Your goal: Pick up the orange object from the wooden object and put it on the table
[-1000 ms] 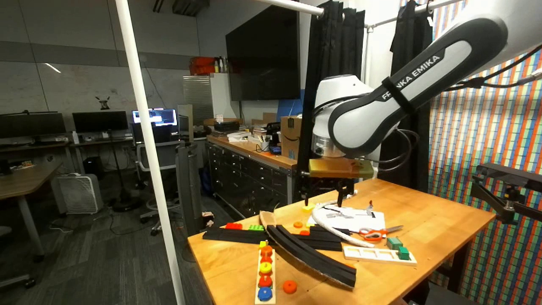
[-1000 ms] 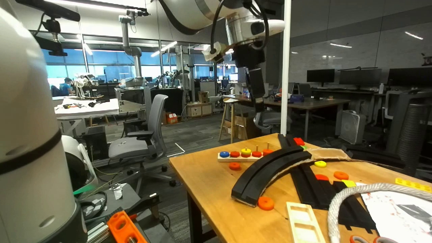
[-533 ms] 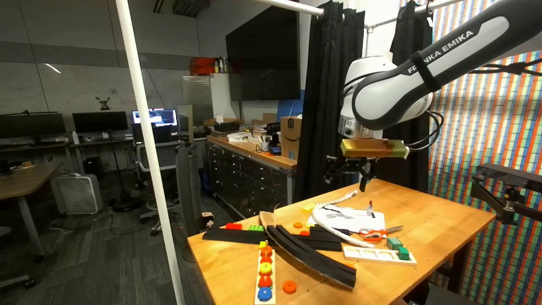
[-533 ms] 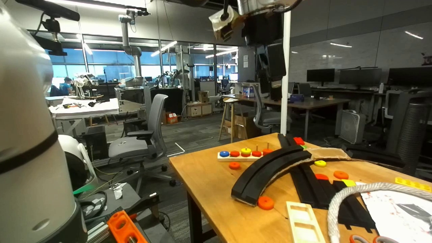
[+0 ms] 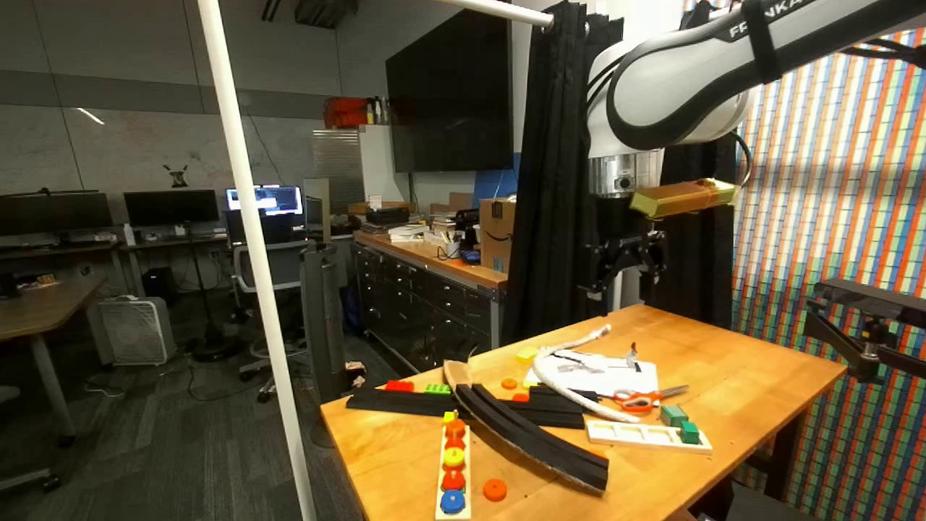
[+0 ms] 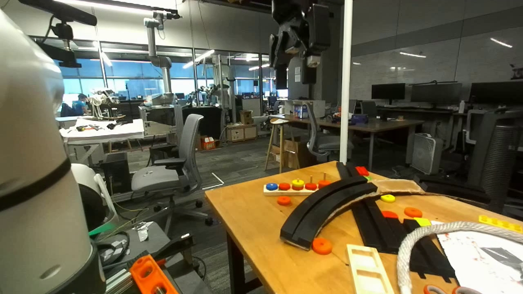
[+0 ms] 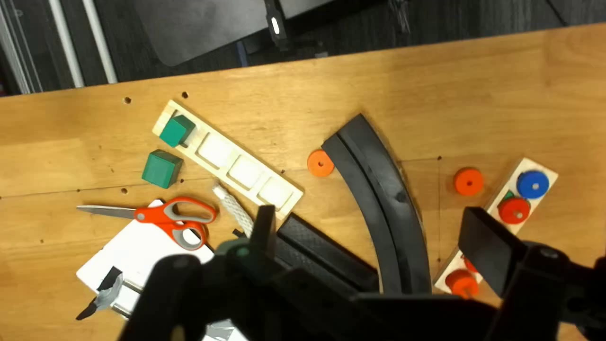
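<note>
The wooden peg board [image 5: 442,495] lies near a table end and shows in both exterior views [image 6: 270,192]. It bears a blue ring, red rings, a yellow ring and an orange ring [image 5: 455,428] at one end. That orange ring also shows in an exterior view [image 6: 324,183] and the wrist view [image 7: 462,282], where the board [image 7: 503,190] is partly hidden by a finger. My gripper [image 5: 620,286] is open and empty, high above the table, apart from the board; it also shows in an exterior view [image 6: 295,78] and the wrist view [image 7: 378,241].
Loose orange rings [image 7: 468,181] [image 7: 320,163] lie on the table [image 7: 284,85]. A curved black track [image 7: 378,199] crosses a straight black track [image 7: 326,251]. A wooden tray [image 7: 222,171], green blocks [image 7: 162,168], scissors [image 7: 175,220], white rope [image 7: 234,208] and paper [image 7: 137,251] lie there too.
My gripper has risen and moved back over the table, away from the curtain-side drawers, and its wrist has turned. The objects on the table have not moved.
</note>
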`<state>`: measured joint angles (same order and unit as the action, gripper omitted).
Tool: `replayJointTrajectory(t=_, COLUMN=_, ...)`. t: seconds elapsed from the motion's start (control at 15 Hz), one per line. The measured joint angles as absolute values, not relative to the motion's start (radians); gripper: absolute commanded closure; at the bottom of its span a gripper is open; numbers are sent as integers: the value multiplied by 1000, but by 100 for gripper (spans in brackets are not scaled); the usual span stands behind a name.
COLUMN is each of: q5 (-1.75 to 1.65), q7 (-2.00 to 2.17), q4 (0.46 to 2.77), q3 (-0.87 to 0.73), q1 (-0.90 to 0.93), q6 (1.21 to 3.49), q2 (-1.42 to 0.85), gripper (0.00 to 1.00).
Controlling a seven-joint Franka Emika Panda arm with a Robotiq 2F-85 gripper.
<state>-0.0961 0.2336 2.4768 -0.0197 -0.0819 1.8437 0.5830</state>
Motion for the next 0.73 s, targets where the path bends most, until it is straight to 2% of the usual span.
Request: replayJointTrajectory(t=0.73, q5=-191, q7=22, q4=2561, q3=-3, q1=-65, q6=1793, q2=688, gripper=0)
